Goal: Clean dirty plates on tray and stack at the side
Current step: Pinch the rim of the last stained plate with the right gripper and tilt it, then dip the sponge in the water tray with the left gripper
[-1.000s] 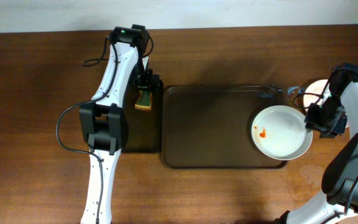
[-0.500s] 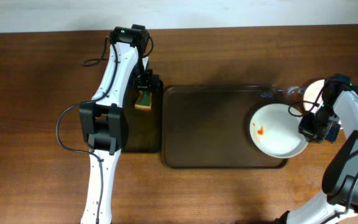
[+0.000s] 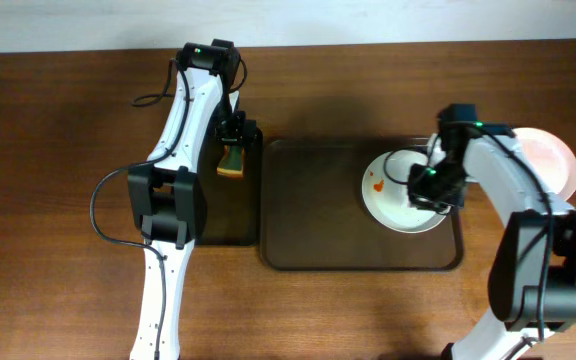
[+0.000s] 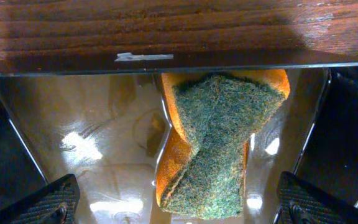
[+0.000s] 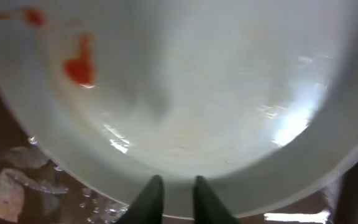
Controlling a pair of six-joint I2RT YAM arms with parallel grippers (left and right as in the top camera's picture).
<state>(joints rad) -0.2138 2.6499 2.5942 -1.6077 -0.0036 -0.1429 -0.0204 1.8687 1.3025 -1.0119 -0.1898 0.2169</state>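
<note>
The right arm (image 3: 513,185) bends in from the table's right edge, and the right gripper (image 3: 431,186) is pinched on the right rim of a plate (image 3: 393,198) with a red smear (image 3: 376,185). This plate is over the right half of the tray (image 3: 308,210), while a second plate (image 3: 558,160) sits on the table beyond the tray's right end. The left arm (image 3: 183,120) stretches to the far side and folds back so the left gripper (image 4: 188,198) points down over the dark caddy just left of the tray, fingers spread wide and clear of the sponge (image 4: 213,143) lying between them.
</note>
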